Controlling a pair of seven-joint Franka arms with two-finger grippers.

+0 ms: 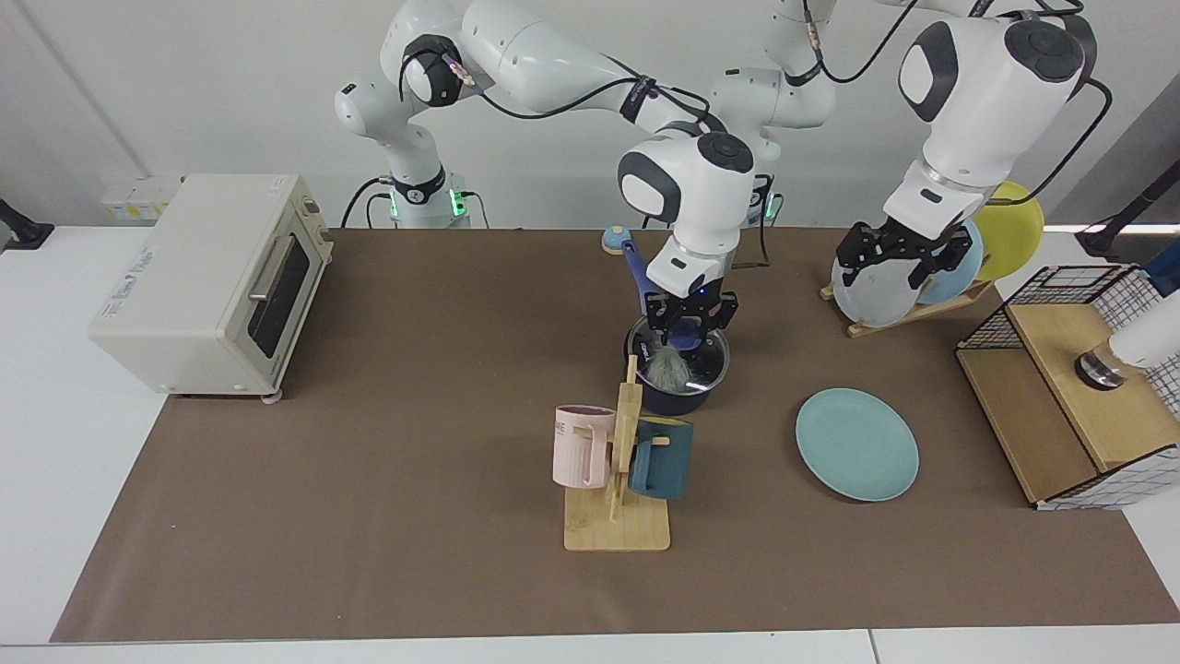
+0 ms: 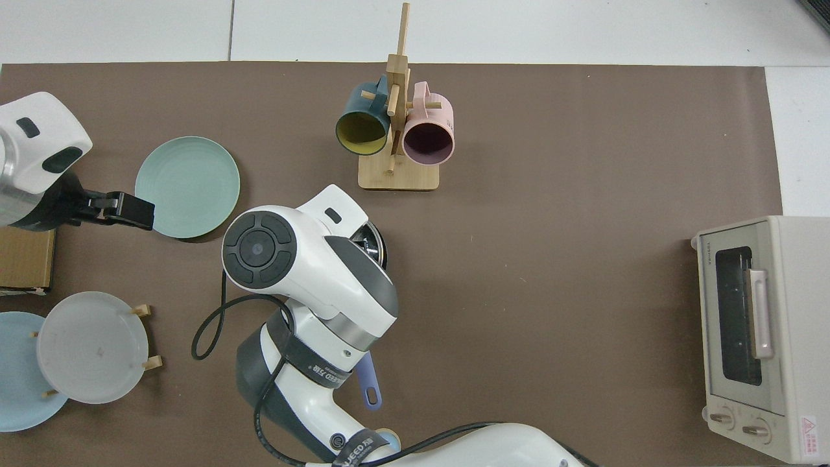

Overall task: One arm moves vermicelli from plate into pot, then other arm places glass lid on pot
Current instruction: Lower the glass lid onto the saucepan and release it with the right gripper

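White casing of the toaster oven (image 1: 207, 281) is sitting at the left of the facing frame as I am watching from my remote station. Moving rightward, the mug rack (image 1: 616, 480) is standing at lower centre with a pink mug (image 1: 581, 446) and a dark teal mug (image 1: 662, 458) hanging on it. Just behind it, the pot (image 1: 678, 367) is resting on the brown mat (image 1: 415, 443) with the vermicelli (image 1: 666, 370) inside and the glass lid (image 1: 708, 361) lying across its rim. My right gripper (image 1: 690, 320) is holding the lid's blue knob, its fingers closed partway on it. Further right, the plate (image 1: 857, 444) is lying bare on the mat at centre right. Above it, my left gripper (image 1: 902, 255) is waiting in front of the plate rack (image 1: 908, 309), fingers spread and empty. At the far right, a wire basket (image 1: 1079, 369) is sitting at the table's edge.
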